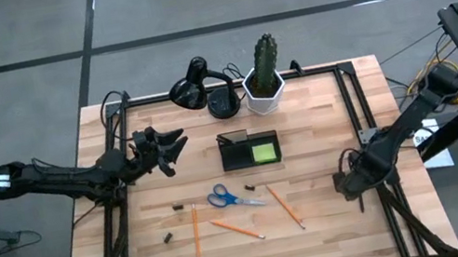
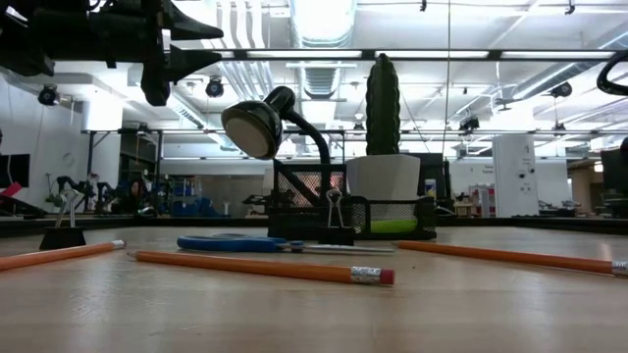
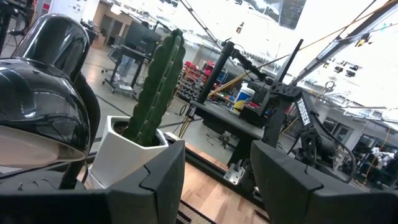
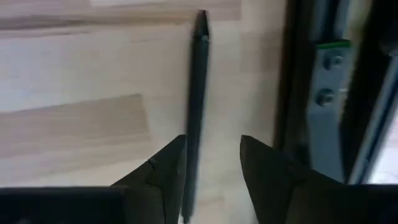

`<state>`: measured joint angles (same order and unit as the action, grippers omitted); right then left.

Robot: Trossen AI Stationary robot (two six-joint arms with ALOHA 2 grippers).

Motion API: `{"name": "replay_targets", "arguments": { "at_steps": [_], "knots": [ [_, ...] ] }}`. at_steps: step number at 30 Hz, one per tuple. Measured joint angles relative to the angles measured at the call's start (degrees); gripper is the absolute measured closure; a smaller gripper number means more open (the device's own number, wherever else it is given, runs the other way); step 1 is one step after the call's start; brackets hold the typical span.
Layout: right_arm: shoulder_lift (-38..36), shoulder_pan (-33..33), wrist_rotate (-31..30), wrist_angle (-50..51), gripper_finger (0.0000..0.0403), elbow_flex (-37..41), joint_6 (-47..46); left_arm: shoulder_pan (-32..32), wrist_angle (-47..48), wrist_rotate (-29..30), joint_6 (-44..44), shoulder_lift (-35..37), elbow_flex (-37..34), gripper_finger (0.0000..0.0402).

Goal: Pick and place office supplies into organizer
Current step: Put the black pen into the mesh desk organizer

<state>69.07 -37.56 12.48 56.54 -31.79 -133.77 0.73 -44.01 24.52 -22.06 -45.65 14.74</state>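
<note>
Between right fingers [image 4: 177, 180]: dark pen [image 4: 196, 99].

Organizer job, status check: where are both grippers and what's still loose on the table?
Left gripper open, raised left of the organizer. Right gripper open, low over a dark pen. Scissors and pencils loose; sticky-note pad already in.
</note>
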Motion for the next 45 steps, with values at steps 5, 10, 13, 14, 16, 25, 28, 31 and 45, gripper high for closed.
{"name": "replay_targets", "arguments": {
  "at_steps": [5, 10, 13, 14, 16, 25, 28, 31, 45],
  "knots": [
    [3.17, 0.04, -0.52, -3.10, 0.0264, 0.00, -0.05, 0.00, 0.00, 0.01, 0.02, 0.00, -0.02, 0.0233],
    [6.29, 0.04, -0.50, -4.76, 0.0266, 0.06, 0.00, 0.00, 0.00, 0.01, 0.00, 0.00, -0.02, 0.0233],
    [7.59, 0.04, -0.43, -5.33, 0.0270, 0.23, 0.09, 0.00, 0.00, -0.01, 0.00, 0.00, -0.02, 0.0233],
    [7.77, 0.04, -0.41, -5.50, 0.0271, 0.31, 0.12, 0.00, 0.00, -0.01, 0.00, 0.00, -0.02, 0.0233],
    [7.90, 0.07, -0.41, -6.01, 0.0275, 0.80, 0.14, 0.00, 0.00, -0.01, 0.00, 0.00, -0.02, 0.0233],
    [3.94, 0.04, -0.67, -8.36, 0.0297, 3.80, 1.72, 0.00, 0.00, -0.01, 0.00, 0.00, -0.02, 0.0233],
    [2.79, 0.07, -0.96, -8.97, 0.0306, 4.61, 3.41, 0.00, 0.00, -0.01, 0.00, 0.00, -0.04, 0.0233],
    [1.90, 0.07, -1.58, -10.16, 0.0317, 5.33, 5.12, 0.00, 0.00, -0.01, 0.00, 0.00, -0.04, 0.0233],
    [0.51, 0.04, -1.24, -14.20, 0.0377, 6.47, 10.02, 0.00, 0.08, -0.01, 0.00, 0.00, -0.04, 0.0233]
  ]
}}
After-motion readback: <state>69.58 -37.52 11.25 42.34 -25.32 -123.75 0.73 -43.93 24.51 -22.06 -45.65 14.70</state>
